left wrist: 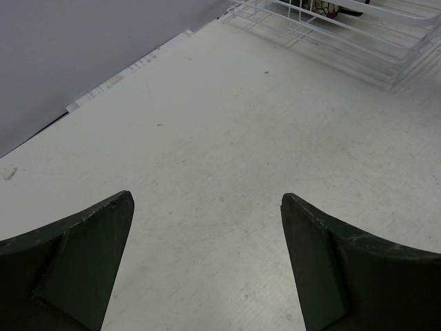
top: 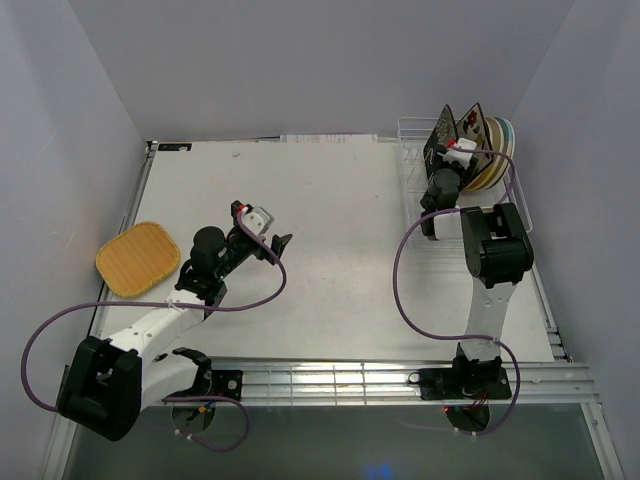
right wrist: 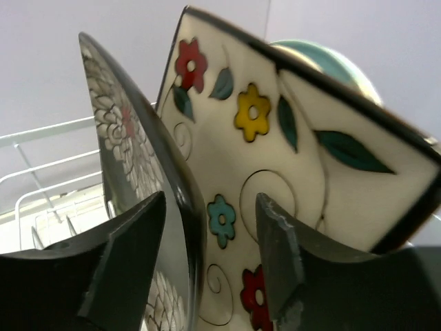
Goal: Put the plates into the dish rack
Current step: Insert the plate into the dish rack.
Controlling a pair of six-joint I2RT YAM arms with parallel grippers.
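The right gripper reaches into the rack with its jaws parted around the rim of the black floral plate. One finger sits close against the plate's face and the other stands off it, so I judge the grip slack, not clamped. That plate stands on edge beyond the fingertips, just in front of the flowered cream plate. A teal-rimmed plate is farther back, and the rack's wires probably hold them all upright. The left gripper hangs spread and empty over the table. The orange-yellow plate lies flat behind it to its left, unloaded and likely next.
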